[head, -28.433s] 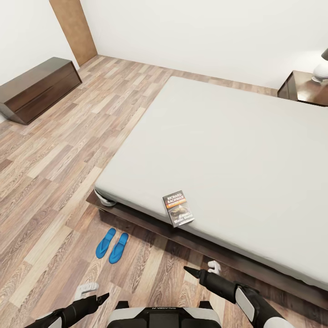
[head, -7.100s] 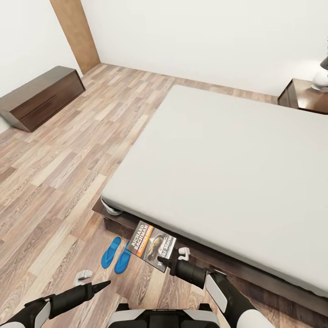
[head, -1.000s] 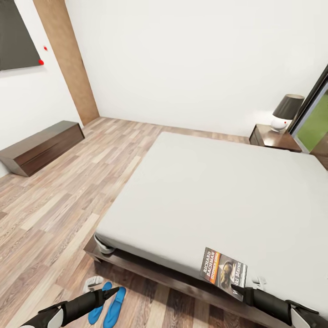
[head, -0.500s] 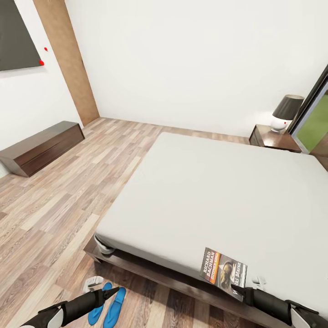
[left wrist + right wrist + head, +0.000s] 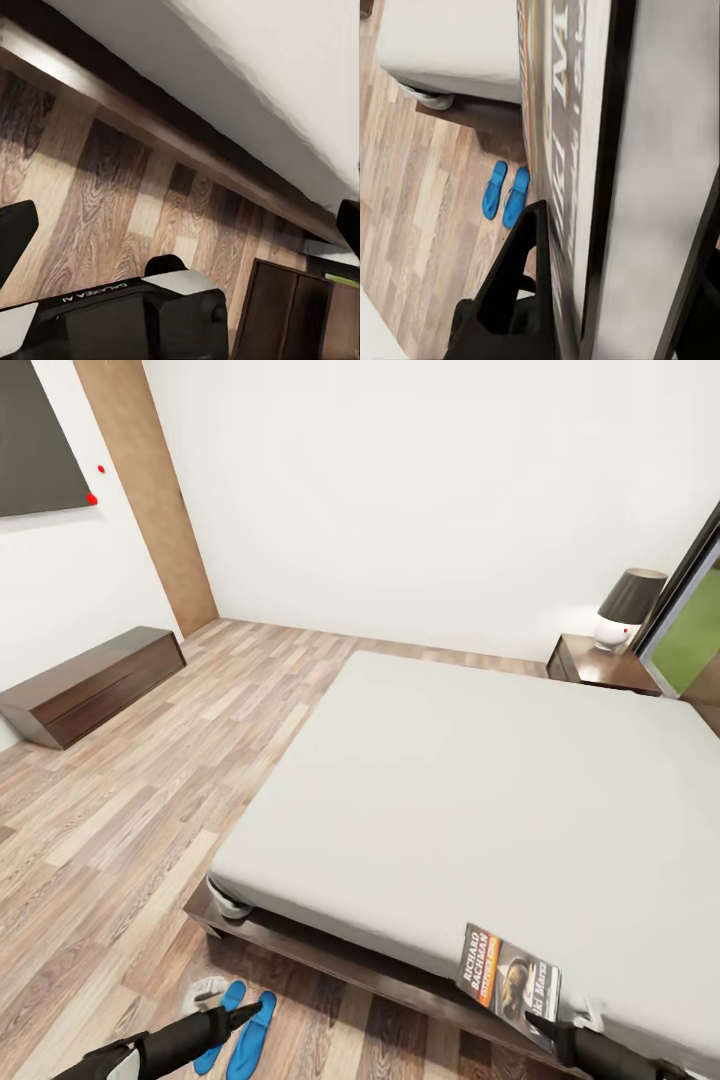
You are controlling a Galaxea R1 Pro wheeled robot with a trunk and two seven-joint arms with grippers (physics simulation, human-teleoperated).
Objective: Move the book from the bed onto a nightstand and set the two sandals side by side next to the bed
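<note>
The book (image 5: pixel 508 982) is clamped in the right gripper (image 5: pixel 562 1028) at the near right of the head view, held in the air over the near edge of the bed (image 5: pixel 480 790). It is a thin paperback with a dark cover, an orange band and white lettering. Its cover faces up toward the camera, and its long axis runs from the gripper up and away to the left, with the free end highest. In the right wrist view the book (image 5: pixel 577 150) is seen almost edge-on, running lengthwise between the dark fingers (image 5: pixel 514 277) that pinch it. The left gripper (image 5: pixel 240 1017) hangs low at the near left, holding nothing; its fingers are spread wide apart. Just beyond it, on the wood floor (image 5: pixel 120 830) by the near left corner of the bed, the two blue sandals (image 5: pixel 240 1028) lie side by side, touching or nearly so, toes pointing away from the bed frame. Judging from this, the sandal part of the task looks done, and the book part is half done: it is off the mattress but not yet set down. Far across the bed, beyond its far right corner, stands the nightstand (image 5: pixel 600 663) with a lamp (image 5: pixel 628 606) on top, the likely place for the book. A long low cabinet (image 5: pixel 95 682) sits along the far left wall.
</note>
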